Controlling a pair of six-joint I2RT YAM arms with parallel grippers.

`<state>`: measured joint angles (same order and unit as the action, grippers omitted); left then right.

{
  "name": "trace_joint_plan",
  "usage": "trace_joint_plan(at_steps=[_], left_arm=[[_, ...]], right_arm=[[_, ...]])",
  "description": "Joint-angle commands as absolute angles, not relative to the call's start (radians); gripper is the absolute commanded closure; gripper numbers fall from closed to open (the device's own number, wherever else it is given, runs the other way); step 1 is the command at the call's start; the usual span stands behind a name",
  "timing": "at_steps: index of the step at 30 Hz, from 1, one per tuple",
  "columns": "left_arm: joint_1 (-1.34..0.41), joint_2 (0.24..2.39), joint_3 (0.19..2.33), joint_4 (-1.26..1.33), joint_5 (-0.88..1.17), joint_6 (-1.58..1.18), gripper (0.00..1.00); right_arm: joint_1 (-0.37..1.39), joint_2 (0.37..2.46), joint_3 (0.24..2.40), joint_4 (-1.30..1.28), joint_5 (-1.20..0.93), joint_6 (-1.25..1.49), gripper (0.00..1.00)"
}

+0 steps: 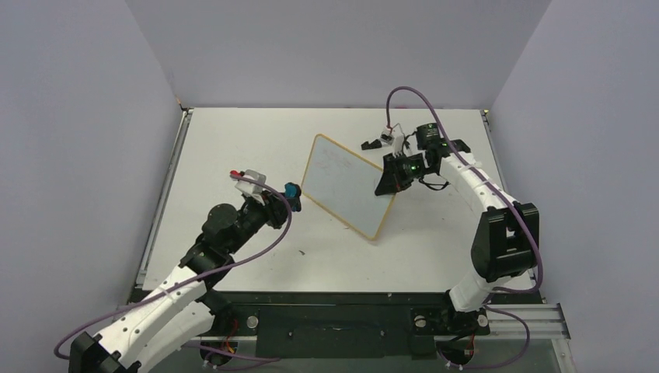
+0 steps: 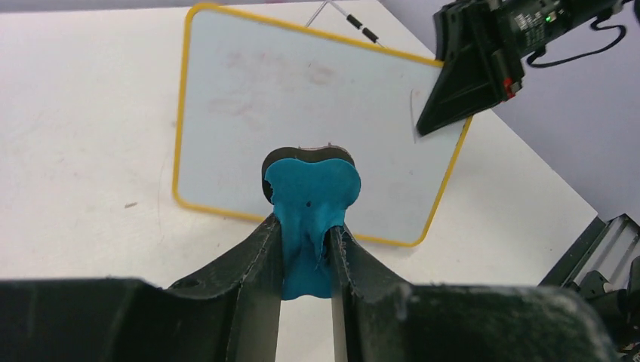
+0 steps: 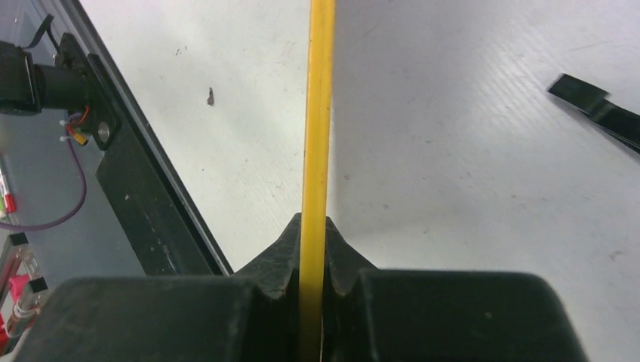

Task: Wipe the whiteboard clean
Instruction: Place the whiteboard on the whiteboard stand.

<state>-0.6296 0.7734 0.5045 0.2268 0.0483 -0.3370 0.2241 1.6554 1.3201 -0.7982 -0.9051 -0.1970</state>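
Blue foam with a black backing, the eraser (image 2: 311, 200) sits pinched between the left fingers (image 2: 253, 260), which are clamped on its lower half so that its rounded top sticks out past their tips. In the top view it lies just beside the left edge of the whiteboard (image 1: 346, 186); whether the two touch cannot be told. The right fingers (image 3: 275, 260) are closed tight on the board's thin yellow frame, which runs straight up the middle of the right wrist view. The board is tilted near the centre of the top view, its lower edge clear of the table (image 1: 233, 140) and its upper right side in the right arm's hold. Its white face carries only faint reddish smudges toward the upper left in the left wrist view. The table is white and matte, marked with small dark specks and light scuffs, and a black strip (image 3: 596, 105) lies on it at the upper right of the right wrist view. A black rail (image 1: 334, 311) runs along the bottom of the top view, where the arm bases sit. Pale lavender-grey walls (image 1: 78, 116) close the table in at left, right and top.
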Motion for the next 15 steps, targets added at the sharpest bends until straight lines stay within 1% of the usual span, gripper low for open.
trace_joint_plan(at_steps=[1, 4, 8, 15], left_arm=[[-0.605, 0.629, 0.451, 0.042, 0.023, -0.389, 1.0], [-0.605, 0.545, 0.416, 0.019, 0.01, -0.414, 1.0], [-0.606, 0.518, 0.426, 0.003, -0.015, -0.415, 1.0], [-0.605, 0.501, 0.427, -0.034, -0.03, -0.415, 1.0]], right_arm=[[0.177, 1.566, 1.399, -0.756, -0.95, -0.171, 1.0], [0.141, 1.562, 1.436, -0.753, -0.964, -0.133, 1.0], [0.108, 1.56, 1.468, -0.721, -0.982, -0.059, 1.0], [0.066, 1.522, 1.48, -0.493, -0.921, 0.175, 1.0]])
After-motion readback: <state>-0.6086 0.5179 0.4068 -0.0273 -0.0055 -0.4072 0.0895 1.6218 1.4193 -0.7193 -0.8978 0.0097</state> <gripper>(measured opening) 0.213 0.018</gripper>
